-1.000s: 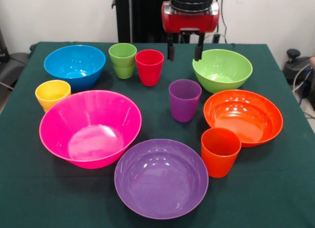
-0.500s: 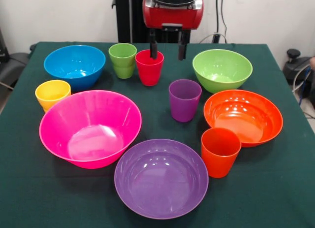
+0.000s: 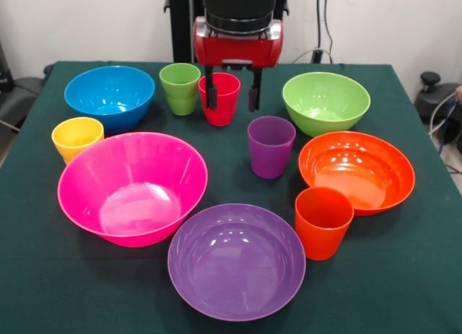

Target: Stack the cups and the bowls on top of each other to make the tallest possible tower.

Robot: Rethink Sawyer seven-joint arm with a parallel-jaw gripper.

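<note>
Gripper (image 3: 232, 97), fingers spread, hangs high near the red cup (image 3: 220, 99) at upper centre; I'd centre over it, lower squarely, then pinch gently.

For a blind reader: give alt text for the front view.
An open gripper hangs at the red cup, one of five cups and five bowls standing separately on a green-clothed table. The pink bowl is largest; nothing is stacked.

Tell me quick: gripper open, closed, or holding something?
Gripper: open, holding nothing; its two fingers hang apart, one in front of the red cup.
</note>
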